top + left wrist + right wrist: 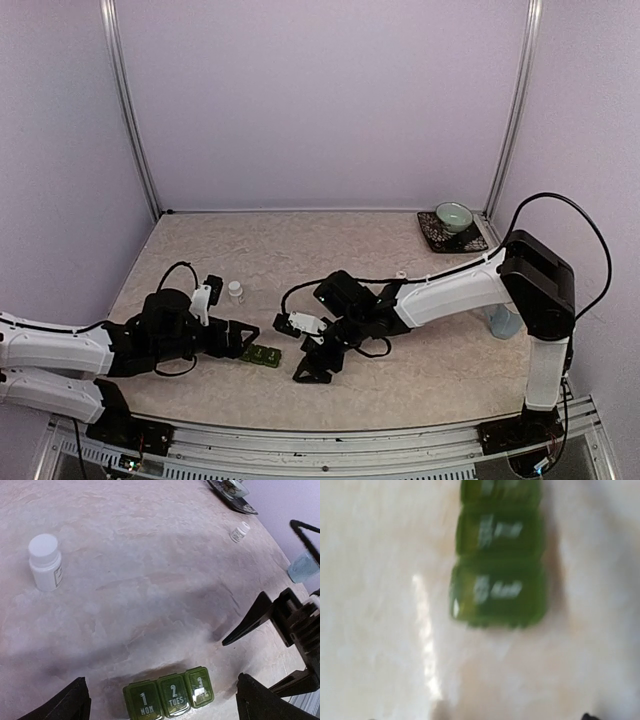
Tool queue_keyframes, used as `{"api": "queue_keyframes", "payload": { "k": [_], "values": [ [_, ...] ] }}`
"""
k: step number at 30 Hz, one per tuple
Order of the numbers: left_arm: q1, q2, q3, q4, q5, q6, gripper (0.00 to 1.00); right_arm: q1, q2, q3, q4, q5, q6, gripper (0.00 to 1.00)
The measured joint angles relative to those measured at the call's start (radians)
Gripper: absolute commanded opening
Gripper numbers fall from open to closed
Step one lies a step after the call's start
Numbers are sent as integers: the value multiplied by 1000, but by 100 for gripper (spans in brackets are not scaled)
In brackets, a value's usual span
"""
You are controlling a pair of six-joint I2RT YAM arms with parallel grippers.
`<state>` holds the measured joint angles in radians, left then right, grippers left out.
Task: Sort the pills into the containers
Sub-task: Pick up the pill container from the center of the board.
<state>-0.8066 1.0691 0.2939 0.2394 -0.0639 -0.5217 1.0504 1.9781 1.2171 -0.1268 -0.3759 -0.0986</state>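
Note:
The containers [169,694] are a dark green strip of three joined compartments lying flat on the table with their lids shut. The lids read 1 MON, 2 TUES and 3. From above the containers [262,354] lie between the two grippers. My left gripper [161,681] is open, and its black fingers [70,702] straddle the strip well apart from it. My right gripper [296,348] is also open, just right of the strip and not touching it. The right wrist view is blurred and shows the containers [497,575] close ahead. No pills show in any view.
A white pill bottle [45,562] stands behind the left gripper, and a smaller one [240,531] stands farther back. A pale blue mug [503,322] sits by the right arm's base. A green bowl [453,216] on a dark saucer is at the back right corner.

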Motion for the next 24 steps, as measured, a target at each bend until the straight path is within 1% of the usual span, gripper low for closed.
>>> {"api": "queue_keyframes", "payload": {
  "k": [3, 7, 12, 15, 19, 24],
  "values": [
    [-18, 23, 6, 32, 21, 66, 99, 4, -5, -47, 13, 4, 11, 87],
    [-35, 82, 9, 35, 8, 131, 99, 4, -32, -74, 14, 20, 10, 87],
    [-27, 80, 8, 31, -28, 121, 99, 11, -35, -52, 50, 50, 3, 87],
    [-24, 29, -13, 48, -45, 85, 99, 28, -3, -13, 74, 84, -10, 87],
    [-25, -89, -75, 55, -66, 38, 99, 76, 89, 77, 96, 140, -27, 86],
    [-25, -233, -117, 19, -89, 1, 99, 109, 169, 131, 113, 199, -42, 82]
  ]
}}
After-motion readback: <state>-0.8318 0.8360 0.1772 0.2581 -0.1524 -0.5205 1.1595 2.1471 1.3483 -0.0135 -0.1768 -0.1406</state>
